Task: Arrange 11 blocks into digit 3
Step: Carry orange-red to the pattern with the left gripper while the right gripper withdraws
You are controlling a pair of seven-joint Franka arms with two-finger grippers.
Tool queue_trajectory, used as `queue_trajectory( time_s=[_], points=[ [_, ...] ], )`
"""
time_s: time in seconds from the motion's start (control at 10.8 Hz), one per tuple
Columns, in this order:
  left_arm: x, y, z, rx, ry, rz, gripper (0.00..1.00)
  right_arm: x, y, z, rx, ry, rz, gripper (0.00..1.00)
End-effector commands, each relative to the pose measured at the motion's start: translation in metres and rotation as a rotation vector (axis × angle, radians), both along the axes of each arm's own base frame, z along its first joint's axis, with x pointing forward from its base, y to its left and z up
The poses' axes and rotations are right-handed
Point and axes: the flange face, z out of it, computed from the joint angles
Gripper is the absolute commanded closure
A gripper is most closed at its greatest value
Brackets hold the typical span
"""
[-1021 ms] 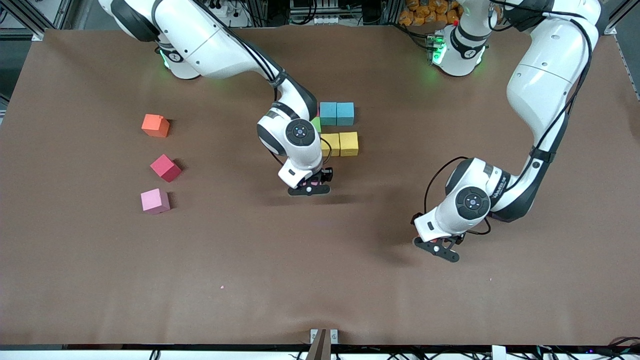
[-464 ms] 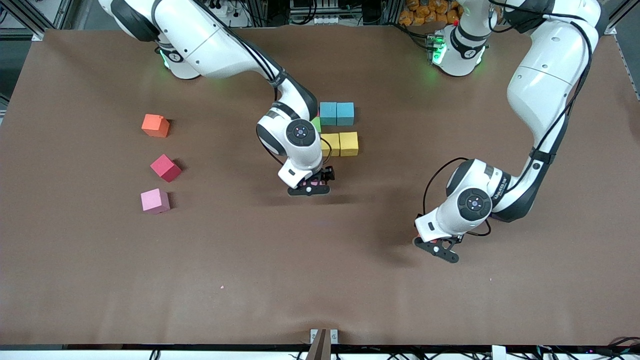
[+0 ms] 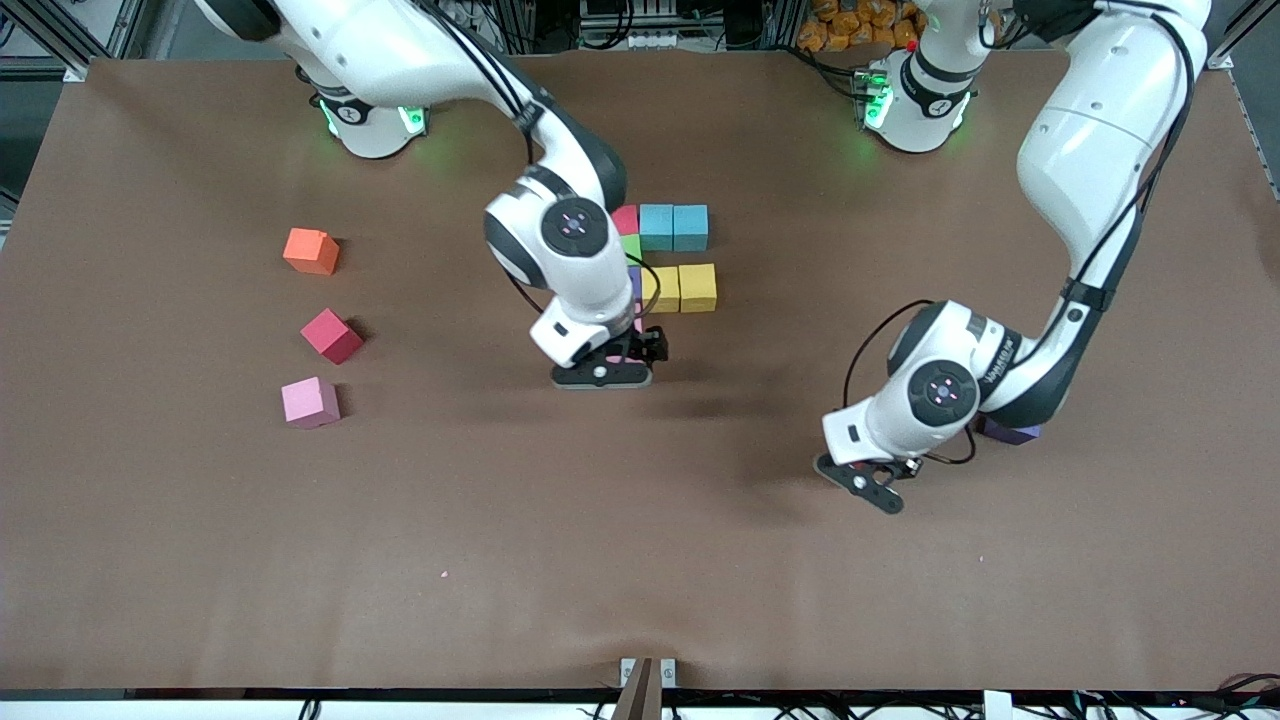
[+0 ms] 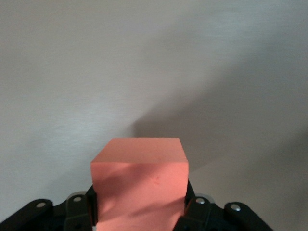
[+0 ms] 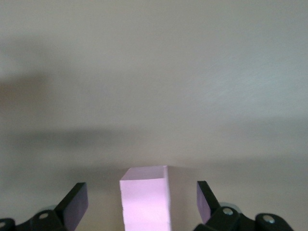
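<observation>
Salmon-pink foam fills the bottom middle of my left wrist view: my left gripper [image 4: 139, 208] is clamped on a salmon-pink block [image 4: 139, 183], one finger [image 4: 91, 207] pressed to each side of it. In the front view this gripper [image 3: 868, 490] sits low over the brown table [image 3: 640, 580], in the lower part of the frame toward my left arm's end, with a purple block [image 3: 1010, 433] peeping out under my left forearm just above it. My right gripper [image 3: 603, 372] is at the frame's centre, and its jaws stand wide apart well above a pale pink block [image 5: 144, 199] that rests on the table. Just above it in the frame lies the cluster: two yellow blocks [image 3: 680, 288] touching side by side, two cyan blocks [image 3: 673, 227] likewise, then a green block [image 3: 631, 247] and a crimson block [image 3: 626, 219] beside them, partly hidden by my wrist. Well apart, toward my right arm's end, an orange block [image 3: 311, 251], a red block [image 3: 331, 335] and a pink block [image 3: 310, 402] stand in a loose column.
</observation>
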Motion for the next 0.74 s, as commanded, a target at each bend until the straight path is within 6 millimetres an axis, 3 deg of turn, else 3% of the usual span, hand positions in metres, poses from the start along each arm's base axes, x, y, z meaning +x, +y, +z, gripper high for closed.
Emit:
queue_trajectory(
  time_s=[0.0,0.19,0.28,0.46,0.56,0.65],
  points=[
    [-0.04,-0.039,0.019,0.001,0.017,-0.107,0.56,0.006,-0.066,0.063,-0.001,-0.025,-0.052,0.0],
    [-0.064,-0.084,0.022,0.005,0.009,-0.222,0.56,0.025,-0.137,0.102,-0.009,-0.077,-0.066,0.0],
    [-0.08,-0.117,0.025,0.015,-0.009,-0.297,0.57,0.029,-0.163,0.124,-0.028,-0.086,-0.031,0.0],
    [-0.093,-0.145,0.023,0.064,-0.046,-0.515,0.58,0.025,-0.224,0.172,-0.058,-0.059,0.005,0.0],
    [-0.102,-0.167,0.029,0.057,-0.056,-0.62,0.63,0.02,-0.263,0.193,-0.089,-0.011,0.025,0.0],
    [-0.106,-0.18,0.032,0.046,-0.061,-0.655,0.63,0.016,-0.295,0.21,-0.094,0.027,0.038,0.0]
  ],
)
